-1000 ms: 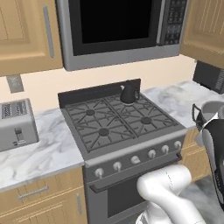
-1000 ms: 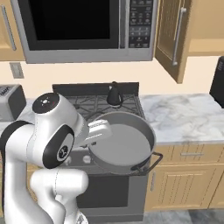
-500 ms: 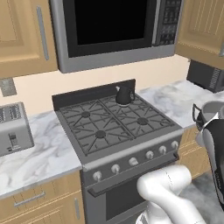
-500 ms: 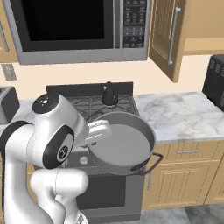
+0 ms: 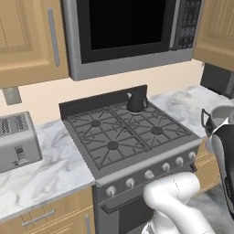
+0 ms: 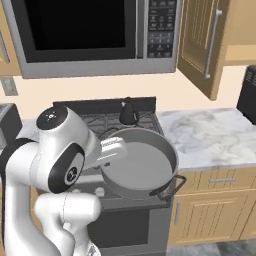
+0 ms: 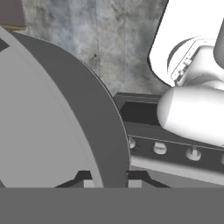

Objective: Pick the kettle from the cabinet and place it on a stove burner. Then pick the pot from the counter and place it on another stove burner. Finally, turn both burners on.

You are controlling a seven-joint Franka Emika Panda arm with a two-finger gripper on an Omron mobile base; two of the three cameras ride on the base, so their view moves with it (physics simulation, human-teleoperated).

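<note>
Right base view: hand (image 6: 116,150) clamped shut on the near rim of the pot (image 6: 142,162), which hangs in the air, tilted, its open side facing up and outward, one black side handle (image 6: 172,186) at its low edge. Pot sits in front of the range (image 6: 130,220), off the grates, overlapping the front edge as seen from this side. Beyond the hand, at the back of the cooktop, the kettle (image 6: 128,112) stands upright on a rear burner. Marble bench (image 6: 210,135) lies past the pot to one side; above it the cabinet (image 6: 200,45) door hangs open. Hand view: grey pot wall (image 7: 65,109) curves right against the fingertips; range knobs (image 7: 159,148) just beside. Left base view: kettle (image 5: 136,101) on rear grate, pot rim (image 5: 218,119) at the frame edge, toaster (image 5: 16,141) far off on the bench
</note>
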